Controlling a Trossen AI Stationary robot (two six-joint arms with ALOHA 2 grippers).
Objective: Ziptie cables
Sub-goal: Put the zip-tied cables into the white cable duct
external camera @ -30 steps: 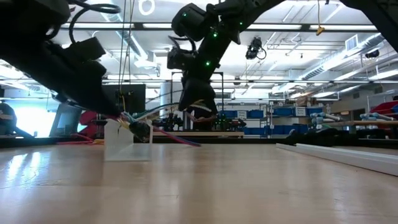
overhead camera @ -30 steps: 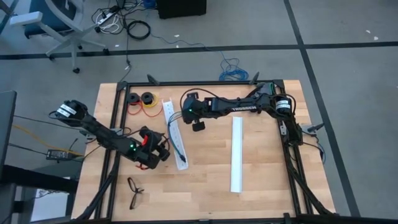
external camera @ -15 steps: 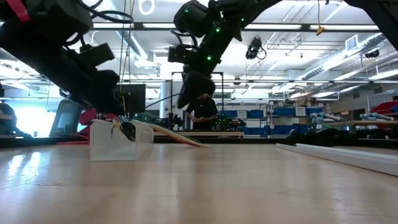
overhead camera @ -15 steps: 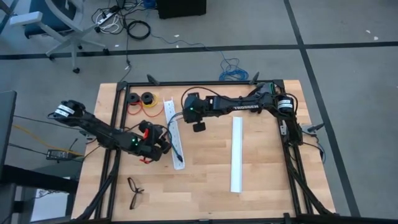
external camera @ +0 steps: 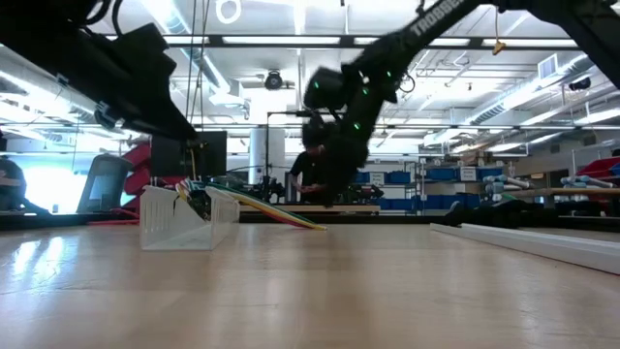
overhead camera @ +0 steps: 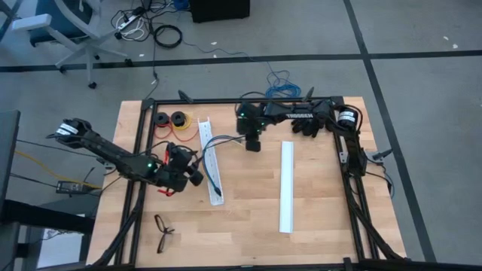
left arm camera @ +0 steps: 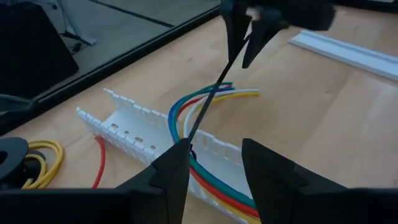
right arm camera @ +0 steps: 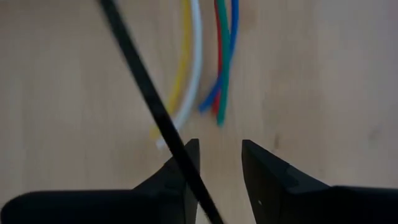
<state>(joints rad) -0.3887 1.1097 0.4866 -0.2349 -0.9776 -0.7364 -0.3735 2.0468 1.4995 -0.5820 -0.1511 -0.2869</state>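
"TROSSEN" on right arm (external camera: 441, 14) (partly legible)

The cables (left arm camera: 198, 111), thin blue, green, red, yellow and white wires, lie bundled along a white slotted rail (left arm camera: 134, 134), their loose ends fanning onto the wooden table (left arm camera: 323, 118). The ziptie (left arm camera: 211, 99), a thin black strip, slants upward across them, clear of the table.

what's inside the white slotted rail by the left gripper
The cables run along inside the white slotted rail: red, green, blue, yellow and white wires, curving out over one side. The left gripper covers the rest.
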